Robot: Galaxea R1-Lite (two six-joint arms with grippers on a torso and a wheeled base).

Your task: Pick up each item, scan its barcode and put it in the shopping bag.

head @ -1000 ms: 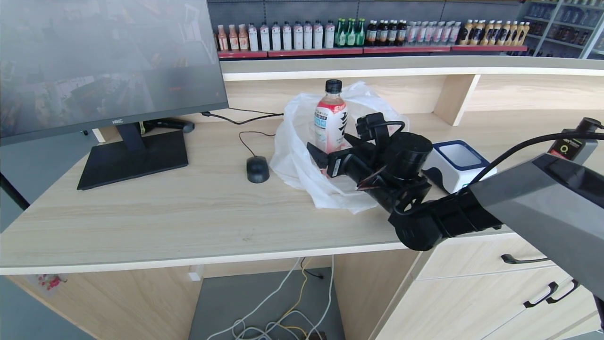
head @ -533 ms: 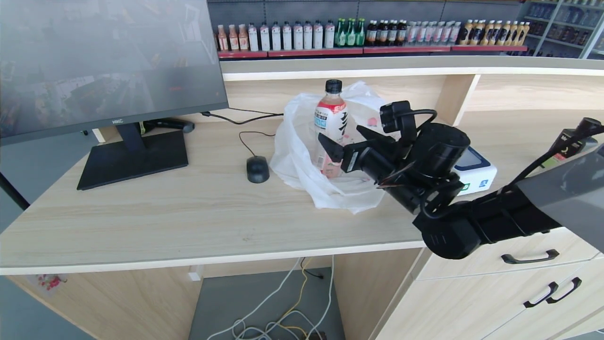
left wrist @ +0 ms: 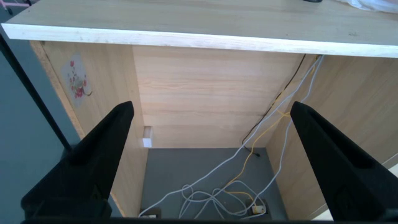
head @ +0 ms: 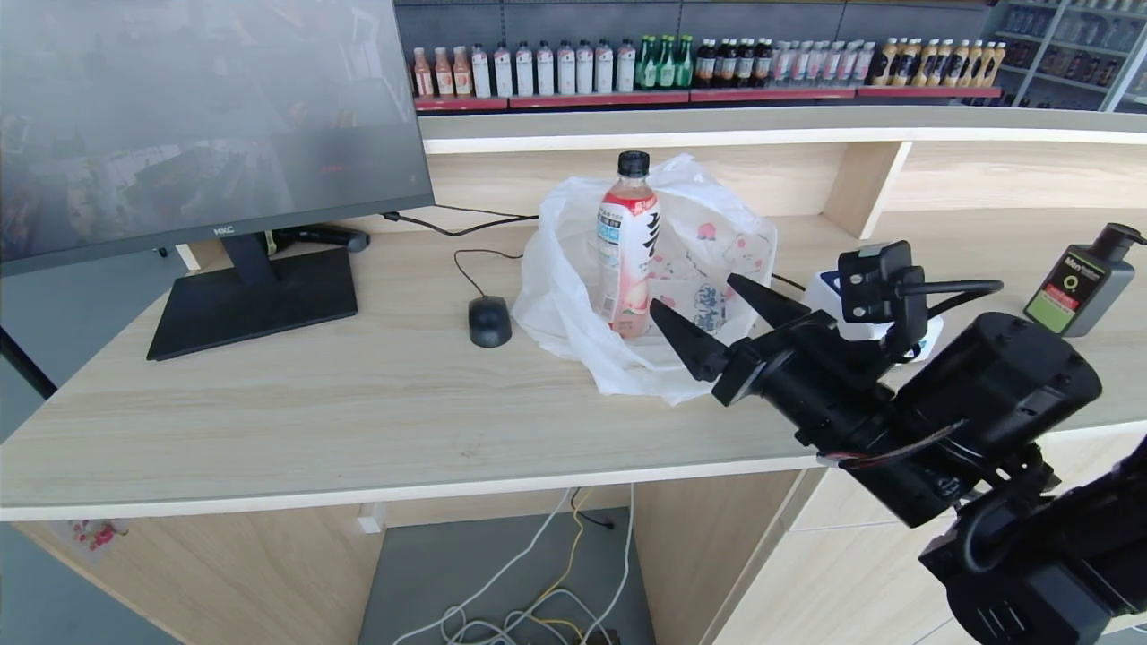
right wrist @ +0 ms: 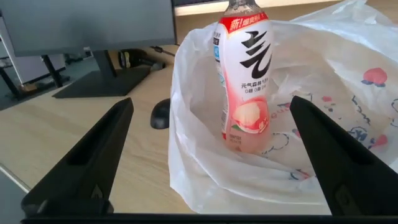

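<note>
Bottle (head: 627, 251) upright in shopping bag (head: 557, 300), right claw (head: 692, 292) spread, empty, nearby

Right gripper (head: 692, 292): jaws stand wide apart, with nothing held between them.
Right fingers (head: 685, 339): two black pointed fingers, aimed forward and toward the robot's left.
Right wrist (head: 829, 403): black, directly behind the pincer and in one line with it.
Wrist camera (head: 876, 273): mounted above the wrist, just behind the fingers; a black cable (head: 959, 288) runs back from it.
Right arm (head: 1004, 394): a thick black segment behind the wrist, leading back toward the robot's right.
Left gripper (left wrist: 211, 107): jaws wide apart, nothing between them.
</note>
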